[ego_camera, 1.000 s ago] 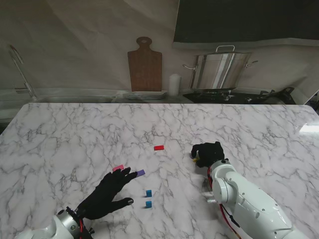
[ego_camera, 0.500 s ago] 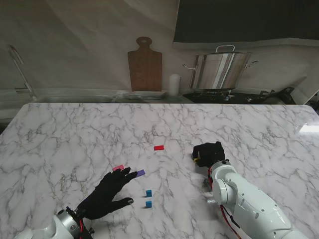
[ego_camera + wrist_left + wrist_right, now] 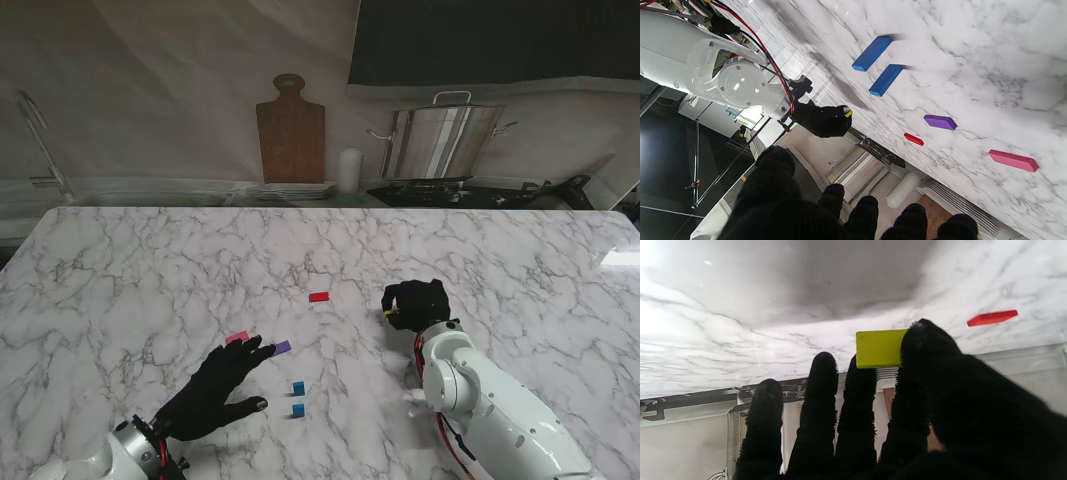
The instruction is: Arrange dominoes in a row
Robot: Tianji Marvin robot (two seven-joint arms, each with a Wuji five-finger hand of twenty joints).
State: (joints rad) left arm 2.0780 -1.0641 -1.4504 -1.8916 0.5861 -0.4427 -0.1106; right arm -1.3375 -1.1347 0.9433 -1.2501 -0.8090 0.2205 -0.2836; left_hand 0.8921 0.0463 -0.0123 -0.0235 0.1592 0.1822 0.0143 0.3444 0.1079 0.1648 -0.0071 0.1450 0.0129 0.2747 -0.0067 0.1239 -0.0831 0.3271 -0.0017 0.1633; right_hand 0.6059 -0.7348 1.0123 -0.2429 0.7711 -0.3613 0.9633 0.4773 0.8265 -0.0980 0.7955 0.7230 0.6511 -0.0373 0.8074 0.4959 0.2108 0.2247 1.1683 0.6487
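Note:
My right hand (image 3: 417,304) is shut on a yellow domino (image 3: 878,348), pinched between thumb and fingers and lifted off the marble; a sliver of the yellow domino (image 3: 387,315) shows at the hand's left side. A red domino (image 3: 319,296) lies flat farther out and to the left. My left hand (image 3: 222,384) rests open, fingers spread, near the front. Just past its fingertips lie a pink domino (image 3: 237,337) and a purple domino (image 3: 282,347). Two blue dominoes (image 3: 298,387) (image 3: 298,409) stand upright to its right, one behind the other.
A wooden cutting board (image 3: 291,130), a white cylinder (image 3: 348,170) and a steel pot (image 3: 440,140) stand behind the table's far edge. The marble table (image 3: 150,270) stretches wide on both sides.
My right hand has shifted slightly left and away from me with the yellow domino in it. The left hand and the other dominoes have not moved.

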